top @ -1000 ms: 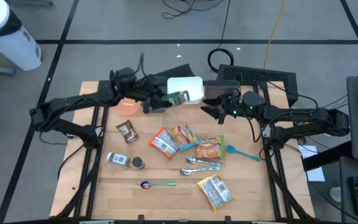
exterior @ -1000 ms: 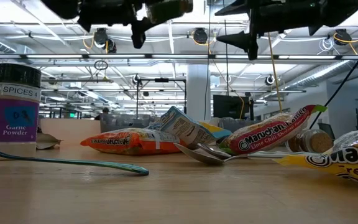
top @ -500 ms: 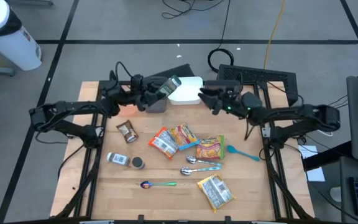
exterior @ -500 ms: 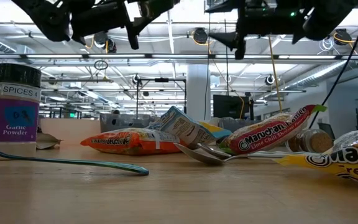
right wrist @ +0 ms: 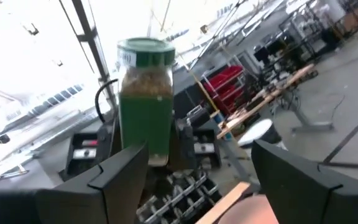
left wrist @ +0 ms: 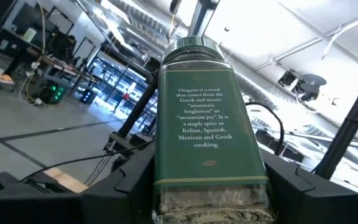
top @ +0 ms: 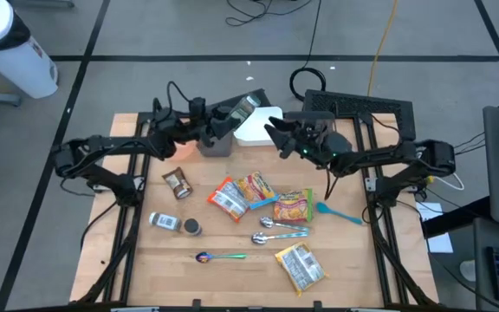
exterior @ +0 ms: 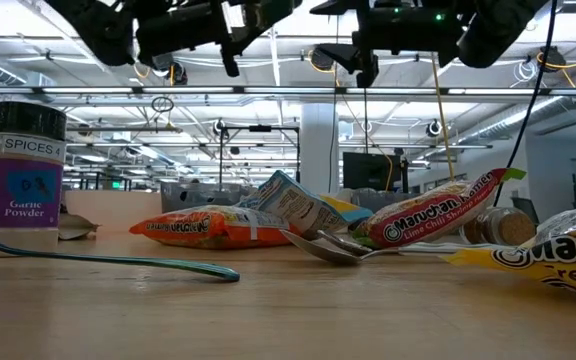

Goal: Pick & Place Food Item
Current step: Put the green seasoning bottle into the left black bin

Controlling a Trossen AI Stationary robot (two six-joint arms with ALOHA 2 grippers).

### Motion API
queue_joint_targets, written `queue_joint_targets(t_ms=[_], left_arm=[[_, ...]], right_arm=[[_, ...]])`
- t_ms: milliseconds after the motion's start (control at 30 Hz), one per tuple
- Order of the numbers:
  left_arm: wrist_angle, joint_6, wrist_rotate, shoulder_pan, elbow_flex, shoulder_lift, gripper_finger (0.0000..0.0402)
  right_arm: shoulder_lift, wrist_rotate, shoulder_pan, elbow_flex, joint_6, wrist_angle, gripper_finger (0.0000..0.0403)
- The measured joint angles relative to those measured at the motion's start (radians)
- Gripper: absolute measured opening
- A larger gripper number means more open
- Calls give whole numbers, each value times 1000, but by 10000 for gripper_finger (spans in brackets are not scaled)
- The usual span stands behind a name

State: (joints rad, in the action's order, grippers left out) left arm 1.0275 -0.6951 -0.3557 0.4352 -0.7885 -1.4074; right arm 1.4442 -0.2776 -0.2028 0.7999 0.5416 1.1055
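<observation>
Since a second ago, left tool (top: 230,118) has lifted spice jar (top: 241,110) above white box (top: 262,126) at table's (top: 232,277) far edge; right tool (top: 275,139) closed in, spread wide, empty. Jar rigid, smooth, light, likely slippery: take by body below cap.

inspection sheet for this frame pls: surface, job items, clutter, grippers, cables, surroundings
Surface: light wooden table, items spread mid-table.
Job's things: green-lidded oregano jar held aloft; white rectangular container at far edge.
Clutter: orange noodle packet, garlic powder shaker, teal plastic spoon.
Grippers: left gripper shut on the jar; right gripper open, facing the jar.
Cables: yellow cable on the floor.
Surroundings: white bin on the floor.
</observation>
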Motion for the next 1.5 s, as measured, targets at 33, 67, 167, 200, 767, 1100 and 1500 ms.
queue_joint_targets(t_ms=[33, 67, 167, 200, 767, 1100, 1500], left_arm=[[1, 6, 1, -5, -18, -16, 205], [3, 11, 2, -12, -35, -33, 205], [2, 10, -1, -27, -94, -86, 205], [2, 8, -2, -34, -111, -102, 205], [7, -19, -5, -69, -234, -209, 206], [-98, 8, 6, -77, -234, -210, 206], [-102, 16, 17, -82, -234, -210, 206]], right_arm=[[0, 14, -7, 5, -4, -2, 276], [0, 26, -13, 10, -2, -2, 276], [0, 71, -39, 12, 45, 7, 276], [0, 82, -45, 12, 62, 8, 276], [0, 207, -57, 11, 45, 143, 276], [0, 199, -46, 11, 50, 171, 276], [0, 200, -44, 11, 49, 135, 266]])
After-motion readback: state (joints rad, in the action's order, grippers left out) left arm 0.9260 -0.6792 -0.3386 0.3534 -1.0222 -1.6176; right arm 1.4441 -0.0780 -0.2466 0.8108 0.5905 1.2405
